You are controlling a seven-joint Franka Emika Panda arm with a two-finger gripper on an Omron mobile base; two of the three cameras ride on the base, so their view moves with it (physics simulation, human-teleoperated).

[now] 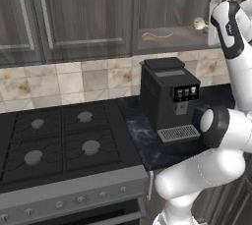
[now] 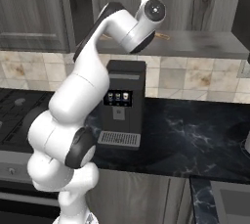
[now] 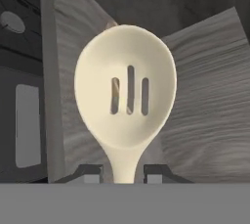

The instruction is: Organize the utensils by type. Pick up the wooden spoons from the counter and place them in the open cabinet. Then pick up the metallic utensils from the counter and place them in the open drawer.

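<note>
A: Closest in, hand view. What's at the gripper (image 3: pixel 123 173)?

B: Two dark fingertips (image 3: pixel 89 173) pinched on the handle of a pale slotted wooden spoon (image 3: pixel 125 88). Bowl faces the camera, three slots in it, handle running down between the jaws. So closed on the spoon, held.

A: Behind the spoon?

B: Grey wood-grain cabinet shelf (image 3: pixel 205 96), its dark back wall above. Spoon hangs over the shelf; contact with it I can't tell.

A: Left base view, same order.

B: White arm rises lower right, hand up at the open cabinet (image 1: pixel 187 3). Spoon bowl shows just left of the hand, at the shelf. Below on the dark marble counter (image 1: pixel 142 135): black coffee machine (image 1: pixel 167 96) with drip tray in front. Left of it a gas stovetop (image 1: pixel 54 135), four burners.

A: Farther back?

B: A second wooden spoon (image 1: pixel 157 36) lies flat on the cabinet shelf, left of the held one and apart from it. Tan tiled backsplash (image 1: pixel 74 79) under the closed cabinet doors.

A: Right base view?

B: Arm arches over the coffee machine, wrist at shelf height.
</note>
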